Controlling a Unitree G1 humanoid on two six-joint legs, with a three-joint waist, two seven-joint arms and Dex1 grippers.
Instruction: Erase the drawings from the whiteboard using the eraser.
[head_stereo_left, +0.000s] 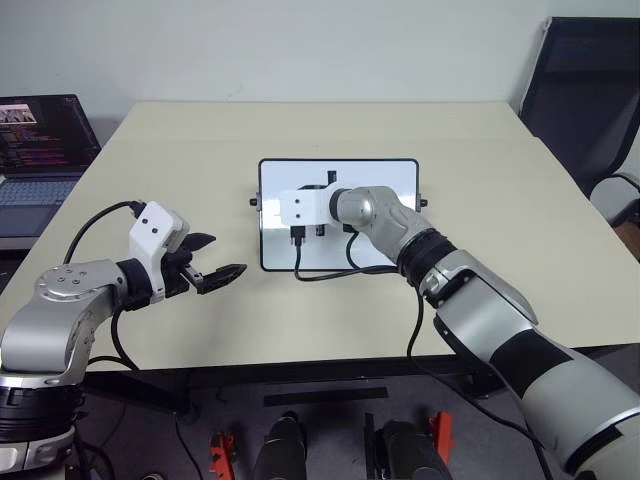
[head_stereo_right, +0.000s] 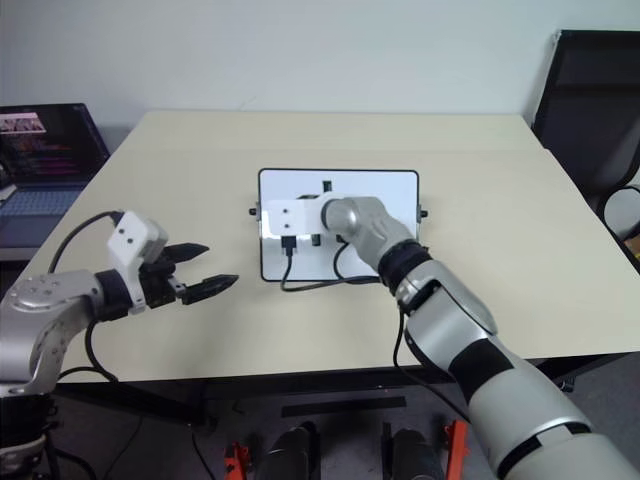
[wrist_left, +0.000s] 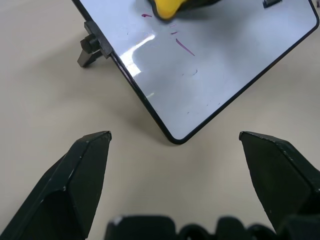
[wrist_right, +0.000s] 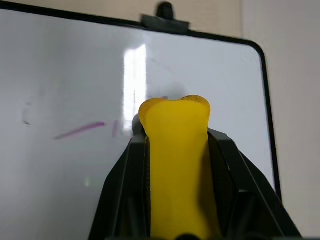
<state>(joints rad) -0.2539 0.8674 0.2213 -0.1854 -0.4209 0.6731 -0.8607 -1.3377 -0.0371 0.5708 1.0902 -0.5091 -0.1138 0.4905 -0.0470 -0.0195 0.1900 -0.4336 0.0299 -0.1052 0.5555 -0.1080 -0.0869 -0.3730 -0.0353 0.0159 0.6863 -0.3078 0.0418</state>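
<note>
A small whiteboard (head_stereo_left: 338, 215) with a thin black frame stands tilted near the middle of a beige table (head_stereo_left: 500, 200). The right gripper (wrist_right: 175, 112) reaches in over the board from its near side, and its two black fingers are clenched on a yellow eraser (wrist_right: 177, 165). The head views show that arm's white wrist block and cable above the board, but they hide the eraser itself; the right wrist view shows it squeezed between the fingers, its rounded end close to the glossy white surface, though actual contact cannot be confirmed. Just beside the eraser's end, that view shows the drawings (wrist_right: 80, 130) reduced to a faint purple streak and a paler smudge. The left wrist view shows the same marks from the board's other side: a short purple stroke (wrist_left: 185, 47) and fainter flecks near the eraser's yellow tip (wrist_left: 167, 8), plus one of the board's black side knobs (wrist_left: 91, 46). The left gripper (head_stereo_left: 222, 260) hovers over bare table off the board's near left corner, well apart from it, fingers spread and empty. A laptop (head_stereo_left: 40, 150) sits far left of the board, a black chair (head_stereo_left: 580, 90) far right.
</note>
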